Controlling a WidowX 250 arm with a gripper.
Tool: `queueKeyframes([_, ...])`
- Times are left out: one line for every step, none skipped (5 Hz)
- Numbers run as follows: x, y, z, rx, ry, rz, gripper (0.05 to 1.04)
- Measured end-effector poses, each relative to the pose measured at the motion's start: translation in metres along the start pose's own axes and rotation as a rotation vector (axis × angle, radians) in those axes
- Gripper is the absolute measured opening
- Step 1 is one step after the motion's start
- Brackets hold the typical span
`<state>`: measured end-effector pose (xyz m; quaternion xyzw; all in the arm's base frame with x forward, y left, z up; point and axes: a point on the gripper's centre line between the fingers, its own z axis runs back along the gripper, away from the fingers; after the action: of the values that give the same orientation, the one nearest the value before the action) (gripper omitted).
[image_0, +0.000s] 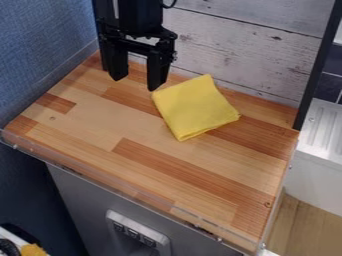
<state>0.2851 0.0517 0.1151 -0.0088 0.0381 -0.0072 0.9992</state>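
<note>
Spread well apart, my jaws (137, 84) point down over the wooden table (87, 117), with open air between them, just beyond the upper-left corner of the folded yellow cloth (194, 107). I come in from the top edge of the view, left of the cloth, my black arm (140, 17) hanging nearly upright. One of my two fingers is close beside the cloth's corner, its tip almost meeting it in the view; whether it touches the fabric or hangs a little above it, I cannot tell. My other finger is farther to the left of the cloth. The cloth lies flat at a slant, its layers showing along the lower edge. Behind it stands a whitewashed plank wall (240, 45), and to its right a black post (314, 65) rises past the table's far corner. My upper part is cut off by the top edge, and my dark parts blend together above the fingers. Far below and left of the cloth, a small yellow thing (32, 250) is cut off, too partial to make out.
</note>
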Motion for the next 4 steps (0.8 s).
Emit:
queueKeyframes([0.008,-0.009,-0.003,0.0,0.006,-0.076,0.998])
queueKeyframes([0.018,-0.018,-0.001,0.014,-0.018,-0.194,0.998])
queueKeyframes([0.028,-0.03,-0.001,0.031,-0.053,-0.346,0.998])
queueKeyframes([0.037,-0.043,-0.006,0.045,-0.076,-0.477,0.998])
